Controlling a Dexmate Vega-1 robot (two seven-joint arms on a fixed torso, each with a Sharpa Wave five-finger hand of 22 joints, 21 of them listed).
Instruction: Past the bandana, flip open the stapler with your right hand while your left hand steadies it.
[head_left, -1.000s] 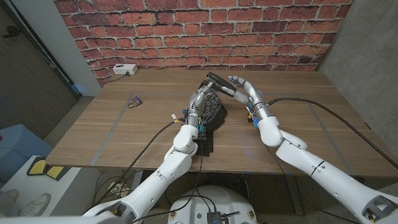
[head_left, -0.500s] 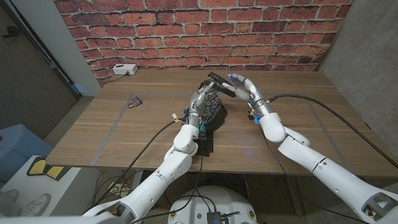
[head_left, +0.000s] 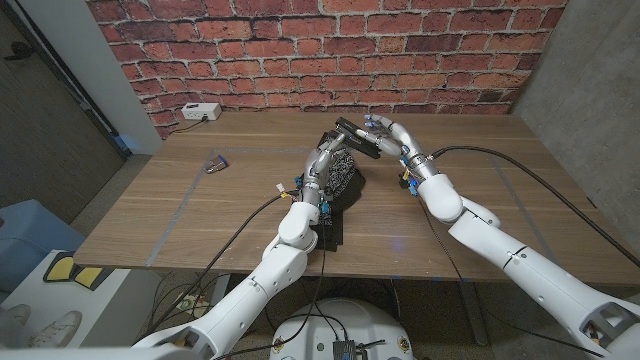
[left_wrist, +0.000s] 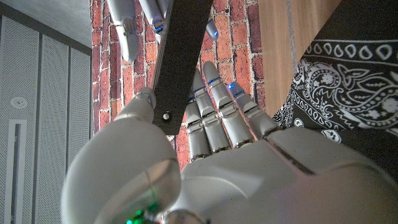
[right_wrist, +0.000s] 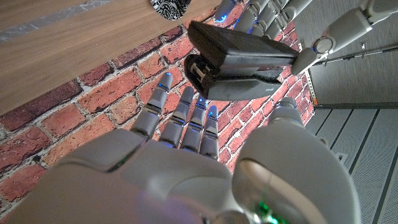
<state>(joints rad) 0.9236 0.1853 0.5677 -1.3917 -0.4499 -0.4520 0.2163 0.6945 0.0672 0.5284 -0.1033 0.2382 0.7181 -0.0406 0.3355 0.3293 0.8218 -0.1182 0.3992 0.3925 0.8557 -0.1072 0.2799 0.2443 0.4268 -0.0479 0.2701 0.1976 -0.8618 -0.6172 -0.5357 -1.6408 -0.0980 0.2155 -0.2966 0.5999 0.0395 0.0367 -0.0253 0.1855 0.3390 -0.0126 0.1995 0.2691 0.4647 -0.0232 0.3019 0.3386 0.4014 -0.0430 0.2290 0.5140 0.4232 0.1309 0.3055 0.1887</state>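
Two hands meet at the stapler (head_left: 355, 135), upper centre of the head view, above the bandana (head_left: 340, 172).
Our left hand (head_left: 322, 156) grips it; our right hand (head_left: 388, 135) has fingers spread beside it, contact unclear. We should hook the top arm and lift gently while bracing firmly.

Black stapler (head_left: 354, 137) aloft, above paisley bandana (head_left: 341, 177).

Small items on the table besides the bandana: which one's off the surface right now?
The black stapler, held up between both hands past the bandana. The white box by the wall and the small purple item both lie on the table.
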